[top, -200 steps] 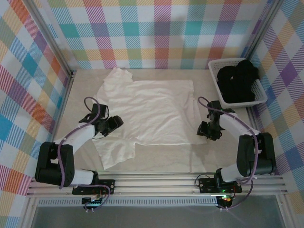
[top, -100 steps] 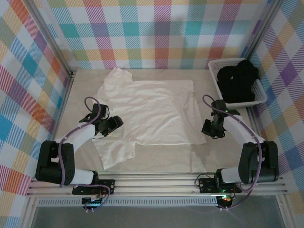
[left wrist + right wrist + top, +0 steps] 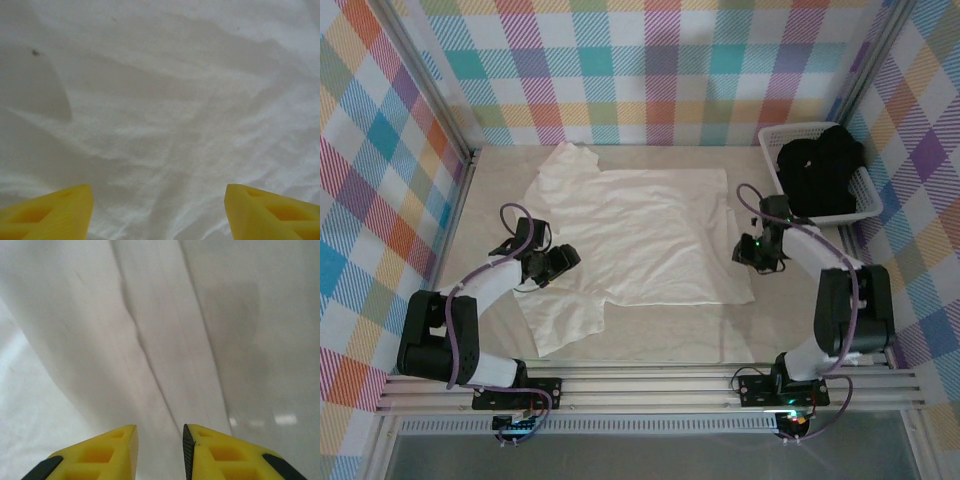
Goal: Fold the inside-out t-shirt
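Observation:
The inside-out t-shirt lies spread flat on the table, white, with one sleeve toward the far left and another toward the near left. My left gripper rests at the shirt's left side by the near sleeve. In the left wrist view it is open, yellow fingertips wide apart over wrinkled white cloth. My right gripper is at the shirt's right edge. In the right wrist view it stands narrowly open over a long fold of the shirt, with nothing pinched.
A white plastic basket holding a black garment stands at the back right, close to my right arm. Checked walls enclose the table on three sides. Bare tabletop runs between the shirt and the arm bases.
My right gripper has moved toward the far side along the shirt's right edge. The cloth at that edge has shifted slightly. The left arm has not moved.

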### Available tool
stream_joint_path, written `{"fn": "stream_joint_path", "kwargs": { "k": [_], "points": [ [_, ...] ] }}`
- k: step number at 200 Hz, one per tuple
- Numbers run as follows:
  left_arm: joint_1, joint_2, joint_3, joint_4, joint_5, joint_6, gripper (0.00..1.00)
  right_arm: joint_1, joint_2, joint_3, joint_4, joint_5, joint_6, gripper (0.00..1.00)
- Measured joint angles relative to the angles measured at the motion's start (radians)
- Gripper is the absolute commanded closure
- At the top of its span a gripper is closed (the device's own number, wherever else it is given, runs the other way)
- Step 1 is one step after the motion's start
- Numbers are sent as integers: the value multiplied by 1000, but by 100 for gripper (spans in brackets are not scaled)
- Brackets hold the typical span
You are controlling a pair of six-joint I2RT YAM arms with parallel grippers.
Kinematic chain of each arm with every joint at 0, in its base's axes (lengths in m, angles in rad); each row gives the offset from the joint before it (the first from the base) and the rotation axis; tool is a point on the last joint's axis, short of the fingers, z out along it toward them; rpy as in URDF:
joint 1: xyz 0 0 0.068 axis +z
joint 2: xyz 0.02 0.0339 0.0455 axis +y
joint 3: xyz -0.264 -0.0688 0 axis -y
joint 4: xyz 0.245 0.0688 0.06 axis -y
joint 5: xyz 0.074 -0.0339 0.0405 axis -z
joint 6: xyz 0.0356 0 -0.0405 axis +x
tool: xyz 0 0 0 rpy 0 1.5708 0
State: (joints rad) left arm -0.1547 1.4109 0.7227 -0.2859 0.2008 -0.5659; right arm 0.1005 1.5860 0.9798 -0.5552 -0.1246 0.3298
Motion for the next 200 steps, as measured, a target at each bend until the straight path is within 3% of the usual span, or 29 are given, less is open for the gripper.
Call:
{"fn": "stream_joint_path", "kwargs": {
  "k": [75, 200],
  "points": [
    [0, -4, 21, 0, 0, 9, 30, 17, 332, 277, 40, 0, -62, 70],
    [0, 2, 26, 0, 0, 31, 30, 19, 385, 329, 1, -11, -85, 99]
  ]
}}
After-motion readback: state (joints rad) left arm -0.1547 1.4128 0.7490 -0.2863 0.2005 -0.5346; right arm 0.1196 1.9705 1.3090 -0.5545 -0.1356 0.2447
